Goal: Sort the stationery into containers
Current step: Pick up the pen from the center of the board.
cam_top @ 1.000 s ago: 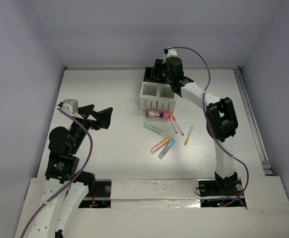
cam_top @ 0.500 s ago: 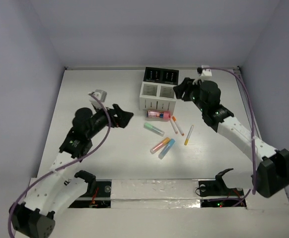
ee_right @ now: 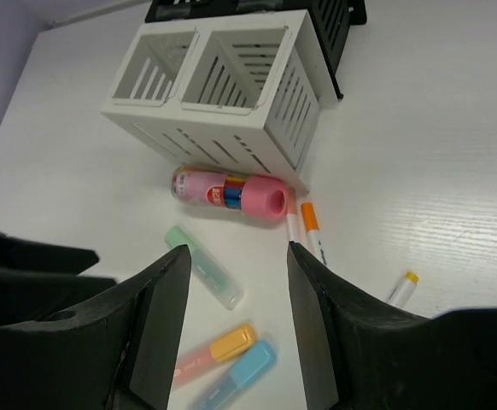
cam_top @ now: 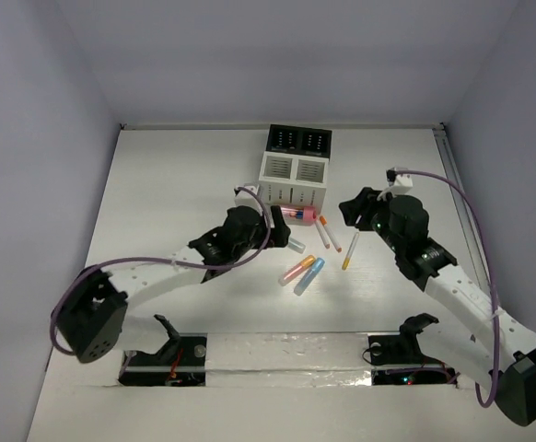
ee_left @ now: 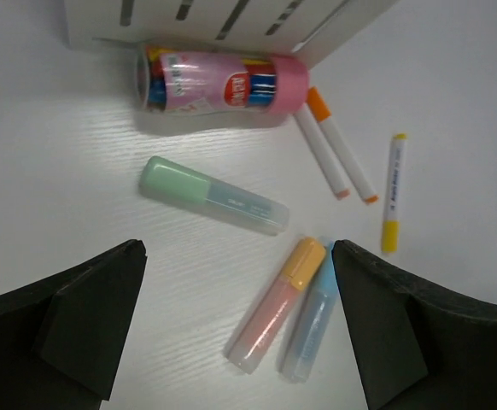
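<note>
The stationery lies in front of the white slotted box (cam_top: 293,177), which joins the black box (cam_top: 298,140). There is a fat pink cylinder (cam_top: 296,213), a green marker (ee_left: 210,195), an orange-capped pink marker (cam_top: 297,269), a blue marker (cam_top: 309,275), two orange-tipped white sticks (cam_top: 328,233) and a yellow-tipped stick (cam_top: 351,250). My left gripper (cam_top: 277,227) is open and empty above the green marker. In its wrist view the left gripper (ee_left: 236,256) frames the markers. My right gripper (cam_top: 351,210) is open and empty above the sticks, and its wrist view shows the right gripper (ee_right: 236,252) empty too.
The white box's (ee_right: 223,94) two compartments look empty from the right wrist view. The pink cylinder (ee_right: 227,194) rests against its front wall. Walls enclose the table at the back and both sides.
My left arm swung right and down from the table's left side to over the markers. My right arm pulled back from the organiser to over the sticks.
</note>
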You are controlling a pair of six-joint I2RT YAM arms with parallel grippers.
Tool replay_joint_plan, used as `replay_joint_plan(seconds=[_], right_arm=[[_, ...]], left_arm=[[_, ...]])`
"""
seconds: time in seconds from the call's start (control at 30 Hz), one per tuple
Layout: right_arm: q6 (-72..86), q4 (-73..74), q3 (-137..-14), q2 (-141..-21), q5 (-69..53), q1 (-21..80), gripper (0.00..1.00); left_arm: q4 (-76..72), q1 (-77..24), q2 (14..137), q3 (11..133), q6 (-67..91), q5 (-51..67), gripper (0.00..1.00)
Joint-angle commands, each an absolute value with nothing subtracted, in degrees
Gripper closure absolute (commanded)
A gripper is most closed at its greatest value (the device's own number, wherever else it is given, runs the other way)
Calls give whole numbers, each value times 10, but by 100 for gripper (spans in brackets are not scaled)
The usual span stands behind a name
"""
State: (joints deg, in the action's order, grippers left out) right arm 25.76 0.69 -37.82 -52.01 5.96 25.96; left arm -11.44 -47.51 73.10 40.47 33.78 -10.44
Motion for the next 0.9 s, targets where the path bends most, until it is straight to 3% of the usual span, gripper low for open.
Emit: replay_joint_plan(seconds=[0.0, 0.23, 0.4, 0.87], right_arm=[[268, -2, -364, -492, 35, 262, 45], [275, -16, -353, -490, 4, 262, 45], [279, -28, -347, -495, -23, 262, 45], [279, -26, -347, -482, -34, 262, 45]], left_arm=[[-170, -478, 793, 436, 376, -178, 13], [-137, -509, 901, 502, 377, -260, 16], [-141, -509, 951, 520, 399, -247, 25], [-110, -519, 1013, 559, 399, -311, 32]])
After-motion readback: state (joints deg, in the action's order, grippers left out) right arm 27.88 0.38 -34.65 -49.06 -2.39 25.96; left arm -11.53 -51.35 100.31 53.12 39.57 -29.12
